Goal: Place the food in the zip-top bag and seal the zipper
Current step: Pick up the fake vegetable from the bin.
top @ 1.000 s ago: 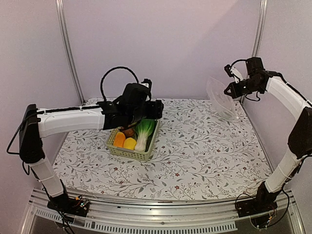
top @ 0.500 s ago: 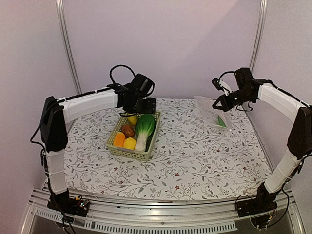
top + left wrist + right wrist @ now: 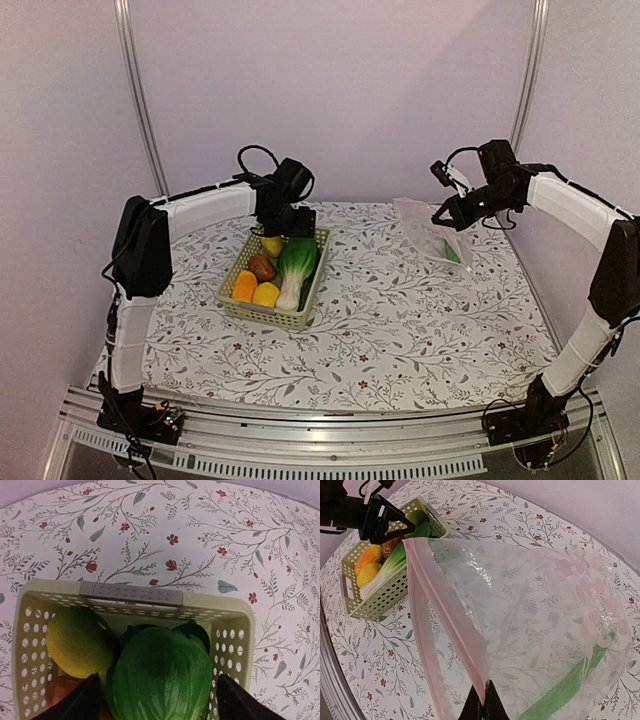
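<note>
Zip-top bag [image 3: 535, 620], zipper [image 3: 447, 625] edge in closed right gripper [image 3: 481, 705]

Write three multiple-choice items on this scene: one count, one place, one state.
1. How many toy food pieces lie in the pale green lattice basket? A) three B) six C) seven
2. Where is the long green toy cucumber? A) in the basket B) on the cloth C) inside the clear crinkly zip-top bag
3. How do the right gripper's jaws stand? A) shut on the bag's pinkish-white zipper strip B) wide open C) shut on the cucumber
1 B: yellow-green piece, brown piece, orange piece, yellow piece, white-stemmed bok choy, dark green piece. 2 C: it shows through the plastic. 3 A: they pinch the strip's end.
</note>
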Available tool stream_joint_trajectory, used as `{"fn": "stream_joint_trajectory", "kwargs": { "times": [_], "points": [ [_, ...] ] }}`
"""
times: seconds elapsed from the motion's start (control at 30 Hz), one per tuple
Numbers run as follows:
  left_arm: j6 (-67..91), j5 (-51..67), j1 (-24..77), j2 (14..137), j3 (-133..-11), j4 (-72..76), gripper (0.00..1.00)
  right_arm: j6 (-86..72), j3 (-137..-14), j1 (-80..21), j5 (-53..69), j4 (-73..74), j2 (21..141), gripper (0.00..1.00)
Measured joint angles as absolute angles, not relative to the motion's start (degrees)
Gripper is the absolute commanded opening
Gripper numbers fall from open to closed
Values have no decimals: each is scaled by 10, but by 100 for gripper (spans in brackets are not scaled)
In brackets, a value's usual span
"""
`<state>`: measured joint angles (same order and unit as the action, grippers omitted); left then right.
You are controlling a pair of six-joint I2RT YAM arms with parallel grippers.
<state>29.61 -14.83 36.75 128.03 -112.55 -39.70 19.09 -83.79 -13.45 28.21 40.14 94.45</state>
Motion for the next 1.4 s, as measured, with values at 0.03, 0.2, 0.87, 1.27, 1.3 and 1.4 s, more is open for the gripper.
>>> {"fn": "stream_joint_trajectory", "kwargs": {
  "times": [0.03,0.2,0.87,1.27,1.3,1.4],
  "points": [
    [295,-145,367,1285,-1131,-399,79,191,-836,-135,283,401,945,0],
    [288,-129,366,1312,-1155,-413,80,191,-831,-135,289,400,944,0],
    [279,-119,364,1425,-1267,-466,29,191,-817,-143,294,398,940,0],
    [276,-123,364,1283,-1159,-423,0,191,-817,-143,302,398,940,0],
    [275,-125,366,1266,-1150,-414,0,191,-817,-143,302,398,940,0],
    [263,-140,373,1203,-1121,-374,0,190,-817,-143,303,399,940,0]
  ]
}}
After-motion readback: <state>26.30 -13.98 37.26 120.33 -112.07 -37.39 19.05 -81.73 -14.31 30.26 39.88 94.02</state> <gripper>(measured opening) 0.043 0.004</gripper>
